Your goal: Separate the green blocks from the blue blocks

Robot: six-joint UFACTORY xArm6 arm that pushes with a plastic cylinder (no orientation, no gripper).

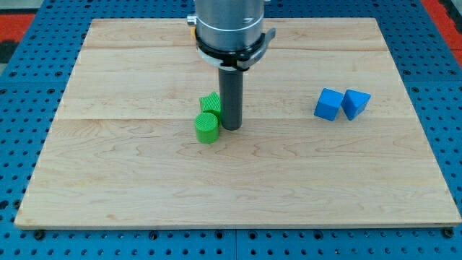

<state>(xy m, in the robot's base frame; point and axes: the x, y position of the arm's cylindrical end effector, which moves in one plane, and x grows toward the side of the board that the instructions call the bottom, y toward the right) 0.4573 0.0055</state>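
My tip (pixel 232 128), the end effector's straight dark rod with no jaws to open, is resting on the pale wooden desk (pixel 144 188), just to the right of the green ridged cylinder block (pixel 206 128) and the green block (pixel 211 102) behind it. The blue cube block (pixel 328 105) and blue triangular block (pixel 355 103) are sitting together, well apart at right.

Bright, even overhead light floods the wooden board (pixel 238 173); only faint, soft shadows hug the objects on it, focus sharp, no glare.
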